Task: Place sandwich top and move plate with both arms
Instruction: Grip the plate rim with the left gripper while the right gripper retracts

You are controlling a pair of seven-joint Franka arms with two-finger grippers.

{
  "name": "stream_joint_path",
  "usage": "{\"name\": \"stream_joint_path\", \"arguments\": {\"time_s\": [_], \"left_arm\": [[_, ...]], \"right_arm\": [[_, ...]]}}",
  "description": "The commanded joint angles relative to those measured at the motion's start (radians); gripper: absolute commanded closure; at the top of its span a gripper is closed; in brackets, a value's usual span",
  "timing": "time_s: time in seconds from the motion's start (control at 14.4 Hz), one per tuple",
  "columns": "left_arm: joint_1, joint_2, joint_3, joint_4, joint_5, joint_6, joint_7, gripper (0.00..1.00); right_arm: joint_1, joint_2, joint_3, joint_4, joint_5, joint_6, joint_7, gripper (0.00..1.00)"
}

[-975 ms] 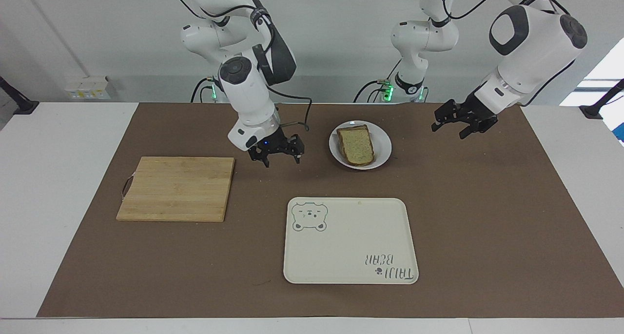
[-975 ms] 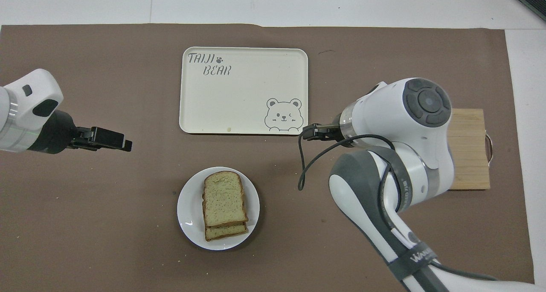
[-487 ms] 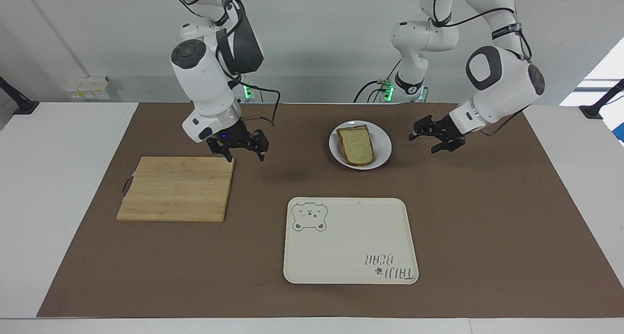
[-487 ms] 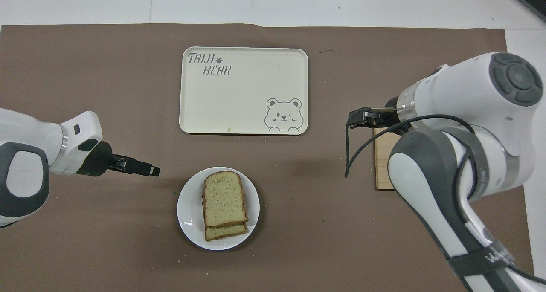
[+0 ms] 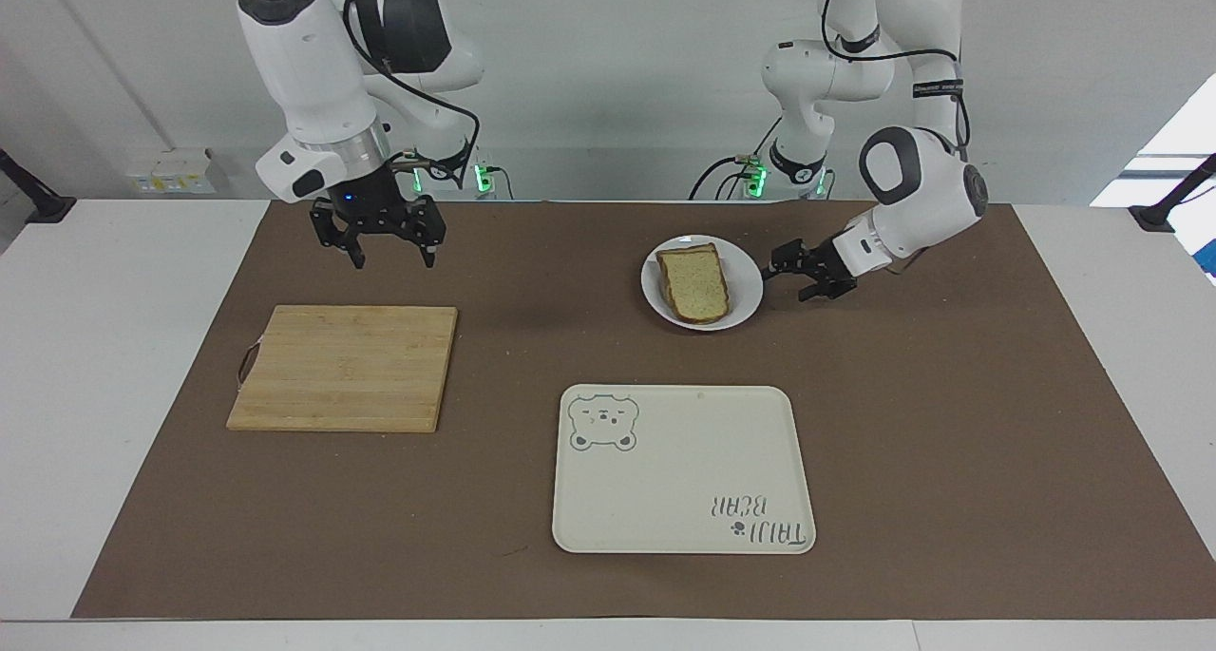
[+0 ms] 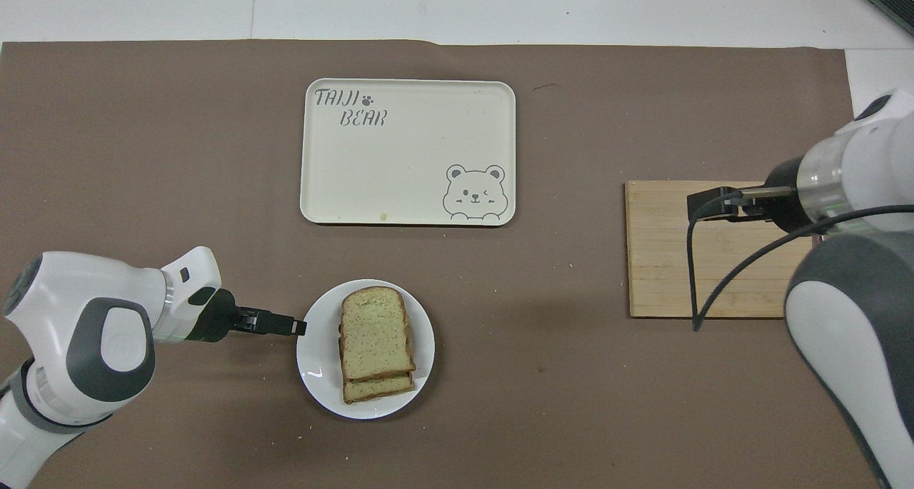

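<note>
– Looking nearest the robots first: where is the sandwich top (image 6: 375,332)?

– Already on the white plate (image 6: 318,375), lying over another bread slice (image 6: 378,389) whose end peeks out at six o'clock in the overhead view. So placing looks done, and moving the plate is what remains.

– And the left gripper (image 6: 296,325)?

– It has dropped towards the plate's rim at nine o'clock, fingers spread and holding nothing. I can't tell whether it touches the rim yet.

– The right gripper (image 5: 392,257)?

– It has swung away from the plate and risen. It now hangs high over the bamboo cutting board (image 6: 664,260), at about two o'clock from the plate, fingers apart and empty.

– That matters?

– I'd say so. Only the left arm is going for the plate; the right one is still moving away from it.

– Farthest out?

– The cream bear tray (image 6: 407,153), at twelve o'clock from the plate, probably where the plate goes.
</note>
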Motion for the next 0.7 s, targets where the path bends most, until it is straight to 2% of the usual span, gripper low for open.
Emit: {"name": "stream_joint_path", "arguments": {"time_s": [0.0, 0.14, 0.35, 0.63], "left_arm": [[-0.059, -0.056, 0.011, -0.096, -0.073, 0.072, 0.011, 0.00], [-0.068, -0.054, 0.011, -0.111, -0.084, 0.078, 0.014, 0.12], [-0.076, -0.051, 0.011, -0.146, -0.131, 0.098, 0.060, 0.41], [-0.097, -0.042, 0.011, -0.177, -0.194, 0.128, 0.106, 0.72]], "right_arm": [[-0.036, 0.007, -0.002, 0.060, -0.014, -0.083, -0.058, 0.00], [-0.067, 0.004, -0.003, 0.086, -0.013, -0.130, -0.099, 0.00], [-0.099, -0.024, -0.003, 0.100, -0.009, -0.184, -0.102, 0.00], [-0.101, -0.032, -0.048, 0.144, -0.010, -0.256, -0.105, 0.00]]}}
